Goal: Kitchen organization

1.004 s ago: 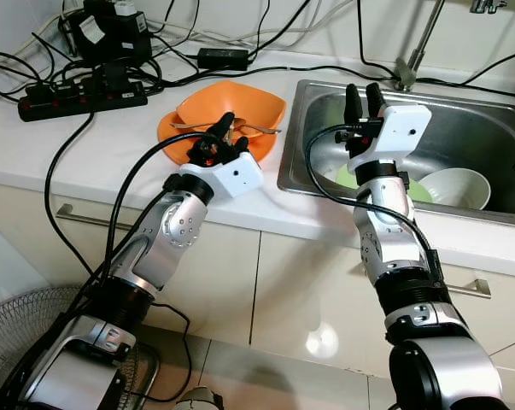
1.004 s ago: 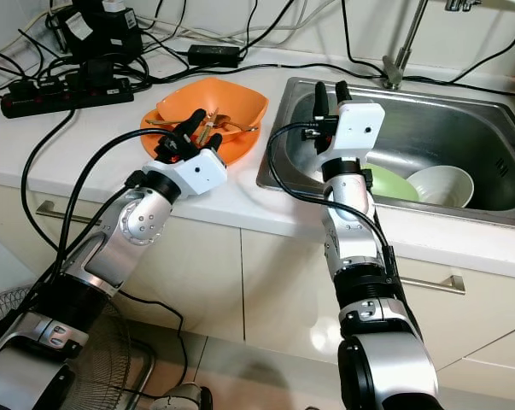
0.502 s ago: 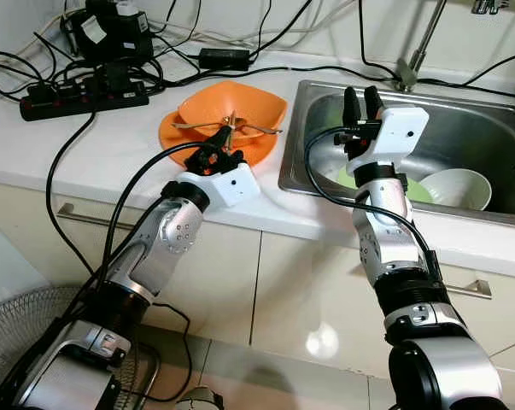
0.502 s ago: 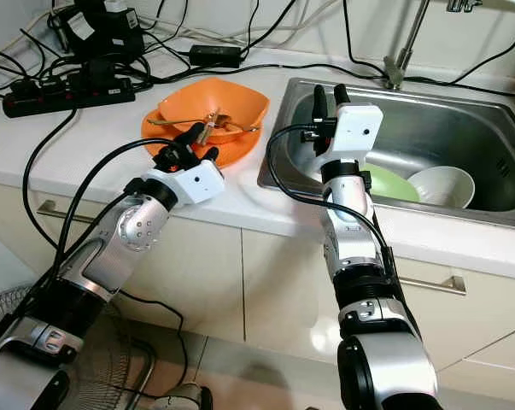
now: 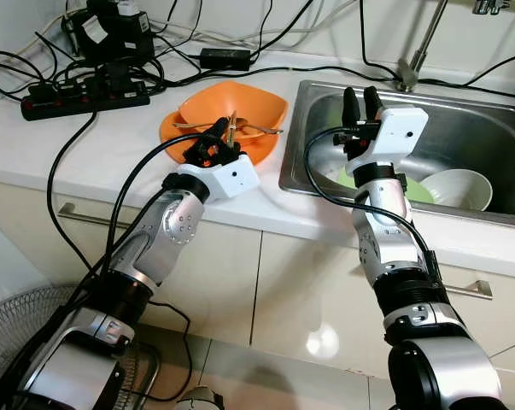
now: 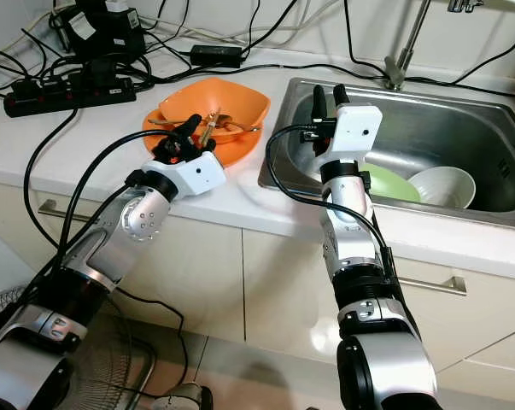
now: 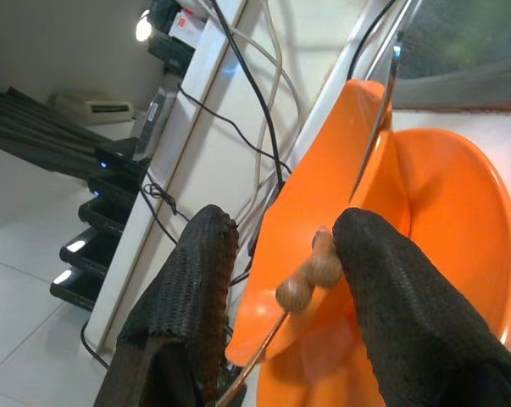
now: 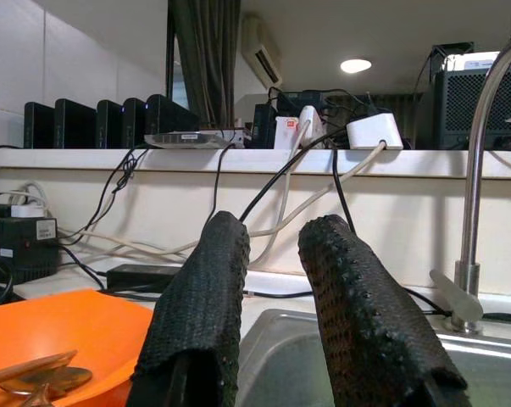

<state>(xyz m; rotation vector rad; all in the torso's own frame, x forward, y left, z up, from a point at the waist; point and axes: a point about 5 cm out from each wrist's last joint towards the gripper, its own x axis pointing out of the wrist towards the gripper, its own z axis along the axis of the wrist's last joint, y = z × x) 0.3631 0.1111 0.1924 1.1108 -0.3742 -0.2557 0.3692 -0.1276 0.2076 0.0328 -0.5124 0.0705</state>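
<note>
An orange bowl sits on an orange plate on the white counter, left of the sink. Metal utensils lie in the bowl. One thin utensil with a brown knobbed handle end points up at the bowl's near rim. My left gripper is open at that rim, and the handle end sits between its fingers, touching one fingertip. My right gripper is raised over the sink's left side, fingers pointing up, slightly apart, nothing between them.
The steel sink holds a green plate and a white bowl; the faucet stands behind it. A black power strip, adapters and loose cables crowd the back left of the counter. Cabinet fronts and a floor fan lie below.
My left gripper stayed at the bowl's rim, shifting only a little. A utensil handle now tips upward. My right arm has hardly moved.
</note>
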